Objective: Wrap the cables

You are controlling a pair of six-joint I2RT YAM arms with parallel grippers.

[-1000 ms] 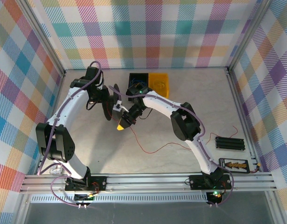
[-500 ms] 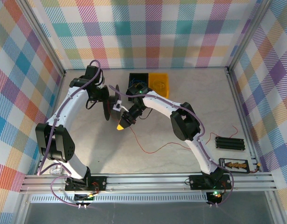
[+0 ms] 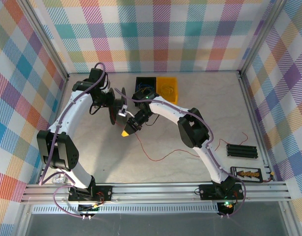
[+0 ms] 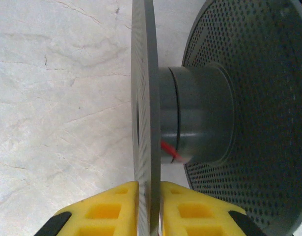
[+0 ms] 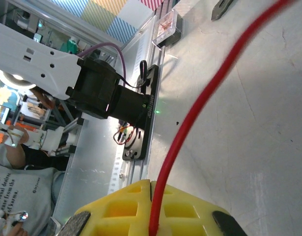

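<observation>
Our right end effector (image 5: 153, 196), clamped on the red cable (image 5: 200, 113), has edged nearer the spool (image 3: 115, 109) whose flange (image 4: 143, 98) the left end effector (image 4: 150, 206) pinches — cable just reaches the hub (image 4: 195, 118), slack trails over the table (image 3: 190, 93), so wrapping has barely begun.

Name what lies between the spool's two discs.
Left wrist view: the grey hub joins the edge-on disc and the perforated disc, with a bit of red cable against it.

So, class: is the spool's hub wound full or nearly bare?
Nearly bare: the spool's grey hub shows uncovered, with one short piece of red cable against it.
</observation>
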